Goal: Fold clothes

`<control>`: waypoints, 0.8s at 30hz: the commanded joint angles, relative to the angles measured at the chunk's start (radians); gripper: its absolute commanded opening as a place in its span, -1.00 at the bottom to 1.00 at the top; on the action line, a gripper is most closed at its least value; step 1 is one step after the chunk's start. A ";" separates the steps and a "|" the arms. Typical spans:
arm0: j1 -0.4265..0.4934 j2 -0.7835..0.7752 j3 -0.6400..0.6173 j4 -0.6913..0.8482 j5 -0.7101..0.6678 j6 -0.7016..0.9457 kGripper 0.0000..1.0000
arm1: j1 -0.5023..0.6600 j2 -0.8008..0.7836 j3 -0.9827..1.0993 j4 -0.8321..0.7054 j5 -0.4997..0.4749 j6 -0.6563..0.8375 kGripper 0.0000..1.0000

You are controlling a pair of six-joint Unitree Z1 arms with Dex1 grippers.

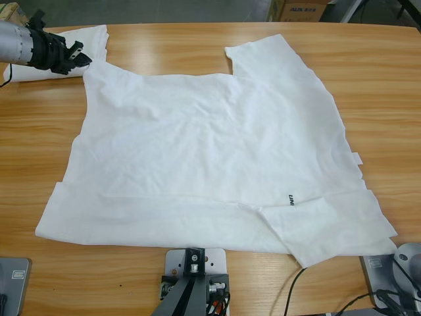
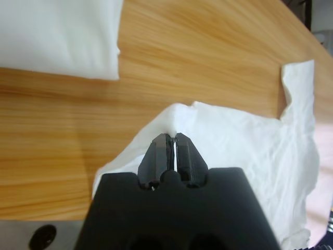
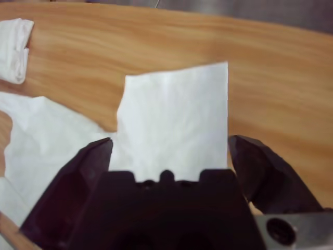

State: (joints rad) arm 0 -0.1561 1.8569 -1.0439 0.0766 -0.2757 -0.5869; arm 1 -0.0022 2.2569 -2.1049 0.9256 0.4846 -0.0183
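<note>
A white T-shirt (image 1: 210,151) lies spread across the wooden table, with a tiny dark printed mark (image 1: 290,199) near its lower right sleeve. My left gripper (image 1: 77,60) is at the far left and is shut on the shirt's upper left corner. In the left wrist view the pinched corner (image 2: 179,112) rises just ahead of the left gripper (image 2: 174,141). My right gripper (image 3: 169,156) stands open over a flat sleeve (image 3: 174,120); whether it touches the cloth cannot be told. The right gripper is out of the high view.
A second white T-shirt (image 1: 69,38) lies folded at the table's far left corner, just behind the left gripper; it also shows as the folded shirt (image 2: 57,36) and the folded shirt (image 3: 15,49). Bare wood (image 1: 368,72) lies right of the spread shirt. A cardboard box (image 1: 299,9) stands beyond the table.
</note>
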 commanded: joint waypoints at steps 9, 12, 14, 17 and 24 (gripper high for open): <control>-0.048 0.047 0.017 0.052 0.041 0.008 -1.00 | -0.032 0.565 -0.624 0.254 -0.024 -0.026 0.95; -0.045 0.051 0.012 0.052 0.044 0.009 -1.00 | -0.032 0.579 -0.647 0.260 -0.021 -0.018 0.95; -0.045 0.059 0.012 0.052 0.044 0.010 -1.00 | -0.028 0.580 -0.646 0.260 -0.010 -0.014 0.94; -0.046 0.067 0.011 0.052 0.044 0.009 -1.00 | -0.013 0.585 -0.647 0.251 0.029 -0.014 0.94; -0.046 0.068 0.015 0.052 0.044 0.010 -1.00 | 0.024 0.592 -0.652 0.230 0.088 -0.015 0.93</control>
State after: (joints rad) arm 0 -0.1958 1.8698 -1.0443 0.1139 -0.2427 -0.5869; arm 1 -0.0214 2.7494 -2.6374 1.1666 0.5338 -0.0348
